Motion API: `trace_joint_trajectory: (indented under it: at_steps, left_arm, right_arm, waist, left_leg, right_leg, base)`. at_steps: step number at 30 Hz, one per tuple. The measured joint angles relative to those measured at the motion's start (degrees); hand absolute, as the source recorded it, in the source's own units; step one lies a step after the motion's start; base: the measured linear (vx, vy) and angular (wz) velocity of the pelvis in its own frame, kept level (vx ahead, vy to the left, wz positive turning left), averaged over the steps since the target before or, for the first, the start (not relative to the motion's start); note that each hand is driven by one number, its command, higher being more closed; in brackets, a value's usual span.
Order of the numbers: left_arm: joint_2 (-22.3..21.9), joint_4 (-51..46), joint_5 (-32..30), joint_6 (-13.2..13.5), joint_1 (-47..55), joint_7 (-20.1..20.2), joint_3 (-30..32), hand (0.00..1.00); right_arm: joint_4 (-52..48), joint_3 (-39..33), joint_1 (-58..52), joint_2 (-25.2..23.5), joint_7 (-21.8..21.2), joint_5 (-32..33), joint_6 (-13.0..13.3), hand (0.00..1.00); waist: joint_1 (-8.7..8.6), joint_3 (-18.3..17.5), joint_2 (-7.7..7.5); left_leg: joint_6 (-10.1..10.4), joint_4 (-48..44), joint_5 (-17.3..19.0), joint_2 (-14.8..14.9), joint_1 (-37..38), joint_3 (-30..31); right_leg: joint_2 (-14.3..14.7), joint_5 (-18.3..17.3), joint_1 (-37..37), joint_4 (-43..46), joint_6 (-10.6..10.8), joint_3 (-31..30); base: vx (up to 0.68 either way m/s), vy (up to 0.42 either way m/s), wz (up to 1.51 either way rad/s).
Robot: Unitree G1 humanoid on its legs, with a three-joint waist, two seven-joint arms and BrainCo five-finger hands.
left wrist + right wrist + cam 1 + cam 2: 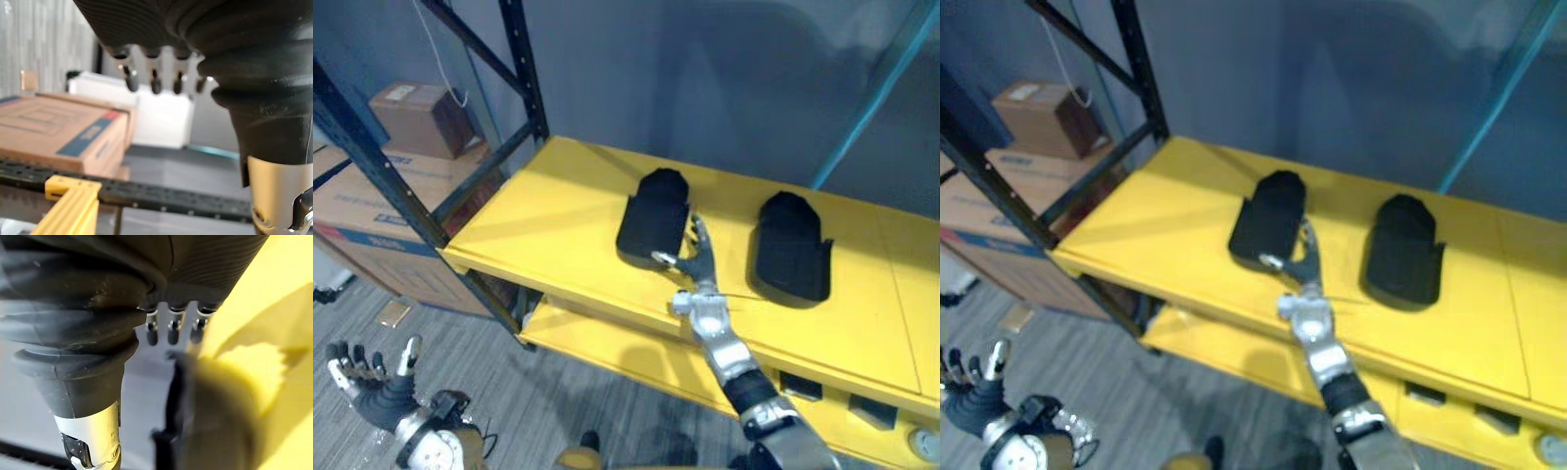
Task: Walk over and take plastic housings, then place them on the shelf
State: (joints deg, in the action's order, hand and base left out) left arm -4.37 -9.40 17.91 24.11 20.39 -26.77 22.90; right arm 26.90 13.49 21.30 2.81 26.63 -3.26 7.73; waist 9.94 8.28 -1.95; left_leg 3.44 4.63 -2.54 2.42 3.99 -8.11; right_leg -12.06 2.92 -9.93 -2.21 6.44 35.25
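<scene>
Two black plastic housings lie flat on the yellow shelf [558, 211]: one [653, 221] in the middle, the other [790, 246] to its right. My right hand [698, 258] reaches over the shelf's front edge, fingers straight and open, its tips just beside the near right corner of the middle housing, holding nothing. In the right wrist view the dark housing [205, 421] sits close beneath the straight fingers [171, 330]. My left hand [372, 377] hangs low at the lower left above the floor, fingers relaxed and open, empty.
The dark metal rack upright [382, 166] and its diagonal brace [475, 44] stand at the left. Cardboard boxes [416, 117] are stacked behind it. A lower yellow shelf [617, 352] sits under the top one, with small dark parts [800, 385] on it.
</scene>
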Motion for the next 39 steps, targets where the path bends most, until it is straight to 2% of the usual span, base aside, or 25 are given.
trace_joint_trajectory:
  at_steps: [3,6,9,13,17,21,24,26,31,39]
  left_arm:
    - [0.0,-0.3,0.0,-0.8,0.2,-0.4,-1.5,0.0]
    - [-0.1,-0.6,0.0,-0.8,0.6,-0.7,-1.7,0.0]
    - [-0.2,-1.4,0.0,-0.8,0.9,-0.6,-1.9,0.0]
    - [-0.2,-1.7,0.0,-0.8,0.8,-0.6,-2.3,0.0]
    - [-0.2,-1.7,0.0,-0.8,0.7,0.1,-3.9,0.0]
    - [-0.1,-1.7,0.0,-0.9,0.7,0.3,-3.8,0.0]
    - [-0.1,-1.7,-0.4,-1.5,0.7,0.2,-3.7,0.0]
    - [-0.1,-1.8,-0.4,-1.9,0.8,0.1,-3.7,0.0]
    - [0.0,-2.0,-0.5,-3.1,-0.1,-0.5,-3.7,0.0]
    - [0.0,-3.8,-0.5,-3.1,-0.2,-0.7,-3.7,0.0]
  right_arm:
    - [-1.4,0.0,-1.3,0.0,1.0,-1.2,-0.7,0.0]
    - [-3.4,0.1,-2.6,-0.2,2.4,-3.5,-0.6,0.0]
    - [-4.4,-0.3,-3.4,-0.2,4.8,-5.4,1.0,0.0]
    - [-6.5,-1.0,-4.9,-0.1,4.2,-5.3,1.2,0.0]
    - [-6.5,-0.4,-5.8,0.0,-3.2,-0.7,0.7,0.0]
    - [-8.0,0.7,-7.6,0.2,-11.4,5.8,-1.6,0.0]
    - [-8.7,1.7,-7.6,0.8,-15.6,8.2,-2.2,0.0]
    - [-9.9,2.0,-7.6,1.4,-17.9,10.0,-3.8,0.0]
    - [-11.0,2.5,-7.5,2.5,-20.4,13.4,-5.8,0.0]
    - [-10.9,2.5,-7.5,2.8,-21.8,13.8,-5.9,0.0]
  waist:
    - [-0.09,0.0,0.0]
    - [-0.99,0.0,-0.01]
    - [-1.4,0.0,-0.01]
    - [-1.43,0.0,-0.02]
    - [-1.47,0.0,-0.04]
    - [-1.61,0.0,-0.06]
    - [-2.2,0.1,-0.22]
    - [-2.69,0.1,-0.39]
    - [-2.86,0.2,-0.75]
    - [-2.87,0.2,-0.78]
  left_leg:
    - [0.0,0.0,0.1,0.0,0.0,-0.3]
    - [0.0,0.0,0.2,0.0,0.0,-0.3]
    - [0.0,0.0,0.3,0.0,-0.1,-0.4]
    - [0.0,0.0,0.4,0.0,-0.1,-0.4]
    - [0.0,0.0,0.4,-0.1,-0.2,-0.3]
    - [0.0,0.0,0.4,-0.1,-0.1,-0.3]
    - [0.0,0.0,0.4,-0.1,0.0,-0.3]
    - [0.0,0.0,0.4,-0.1,0.0,-0.4]
    - [0.0,0.2,0.4,0.0,0.1,-0.6]
    - [0.0,0.2,0.4,0.0,0.4,-0.7]
  right_leg:
    - [0.0,0.0,0.2,0.0,0.0,-0.5]
    - [0.0,0.0,0.3,0.0,0.0,-0.6]
    - [0.0,0.0,0.3,0.0,0.0,-0.7]
    - [0.0,0.0,0.4,-0.1,0.0,-0.6]
    - [-0.1,0.0,0.4,-0.1,0.0,-0.6]
    - [-0.1,0.0,0.4,-0.1,0.0,-0.6]
    - [-0.1,0.0,0.3,-0.1,0.0,-0.6]
    - [-0.1,0.0,0.3,0.0,0.0,-0.6]
    - [0.0,0.0,0.3,0.0,0.0,-0.7]
    - [0.0,0.0,0.2,0.0,0.0,-0.8]
  base:
    - [0.02,0.012,-0.05]
    - [0.01,0.005,0.0]
    - [0.0,0.0,0.0]
    - [0.0,0.0,0.0]
    - [0.0,0.0,0.0]
    - [0.0,0.0,0.0]
    - [0.0,0.0,0.0]
    - [0.0,0.0,0.0]
    - [0.0,0.0,0.0]
    - [0.0,0.0,0.0]
